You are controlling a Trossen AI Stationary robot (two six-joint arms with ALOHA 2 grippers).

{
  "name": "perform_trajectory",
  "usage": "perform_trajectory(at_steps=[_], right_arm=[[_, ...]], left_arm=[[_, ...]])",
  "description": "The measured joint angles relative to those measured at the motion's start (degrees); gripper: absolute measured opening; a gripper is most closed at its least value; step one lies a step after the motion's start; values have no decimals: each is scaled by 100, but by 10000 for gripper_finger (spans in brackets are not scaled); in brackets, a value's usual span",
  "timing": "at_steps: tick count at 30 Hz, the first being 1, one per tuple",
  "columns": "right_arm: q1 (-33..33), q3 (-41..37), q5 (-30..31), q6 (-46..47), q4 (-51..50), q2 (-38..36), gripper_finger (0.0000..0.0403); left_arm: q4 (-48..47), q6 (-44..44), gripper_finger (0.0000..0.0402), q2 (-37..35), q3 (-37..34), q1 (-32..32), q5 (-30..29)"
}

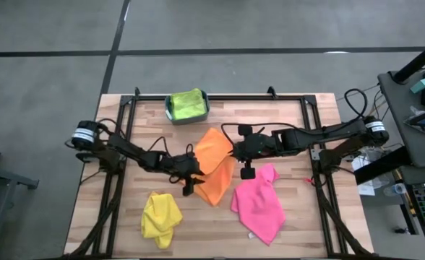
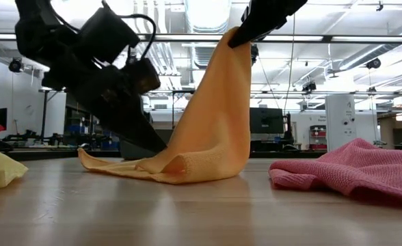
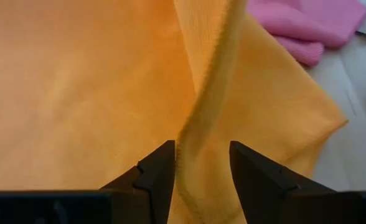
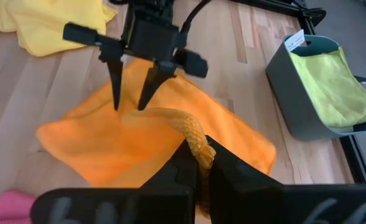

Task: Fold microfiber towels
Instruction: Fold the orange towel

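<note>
- Wooden table [image 1: 299, 217] on a grey floor, seen from the high view: orange towel [image 1: 214, 173] in the middle, between both arms. Left gripper [image 1: 191, 175] is at its left edge, right gripper [image 1: 235, 150] at its upper right corner. Pink towel [image 1: 259, 204] lies just right of it, yellow towel [image 1: 160, 217] at front left. Lime green towel [image 1: 186, 104] sits in the teal bin [image 1: 168, 110] at the back edge.
- Low view: workshop room w/ monitors behind. One corner of the orange towel is lifted high, the rest lies on the table.
- Left wrist view: left fingers [image 3: 155, 174] stand apart, a raised fold of orange cloth runs between them; cannot tell if they touch it.
- Right wrist view: right jaws are closed tight on a bunched orange corner.
</note>
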Motion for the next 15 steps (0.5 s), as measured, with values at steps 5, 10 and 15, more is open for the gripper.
perform_trajectory(at_steps=[5,10,15], right_arm=[[0,0,0,-4,-2,0,8],[0,0,4,-4,2,0,8],[16,0,116,-4,2,-47,8]], left_arm=[[366,-259,128,293,7,32,411],[404,-361,53,346,2,35,536],[190,7,3,-41,4,32,533]])
